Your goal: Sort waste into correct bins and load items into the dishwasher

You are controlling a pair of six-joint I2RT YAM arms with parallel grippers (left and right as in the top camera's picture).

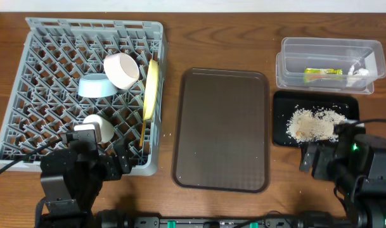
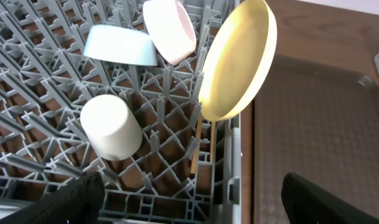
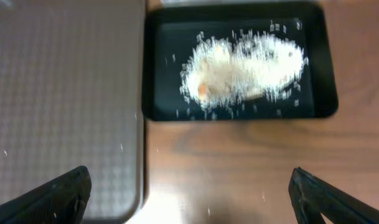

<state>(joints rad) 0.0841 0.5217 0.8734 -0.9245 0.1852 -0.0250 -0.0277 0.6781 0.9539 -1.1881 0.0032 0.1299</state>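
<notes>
- Overhead: dish rack (image 1: pixel 53 38) fills the bench's far-left corner.
- Inside it: white bowl (image 1: pixel 121 69) tipped on its side, light blue bowl (image 1: pixel 96 86) touching it, white cup (image 1: pixel 99 126) nearer the front edge, yellow plate (image 1: pixel 152 88) on edge along the rack's right wall.
- Brown serving tray (image 1: pixel 222 130) lies mid-bench.
- Clear tub (image 1: pixel 294 47) in the far-right corner holds the green wrapper (image 1: pixel 323 73) and white scrap (image 1: pixel 359 71).
- Black tray (image 1: pixel 281 120) just in front of the tub carries the food crumbs (image 1: pixel 314 123).
- Left wrist: left gripper (image 2: pixel 189 202) has fingers wide apart, nothing between them, over the rack's front edge. Chopsticks (image 2: pixel 195 152) poke through the lattice under the plate.
- Right wrist: right gripper (image 3: pixel 195 196) has fingers spread, empty, over bare wood in front of the black tray.
</notes>
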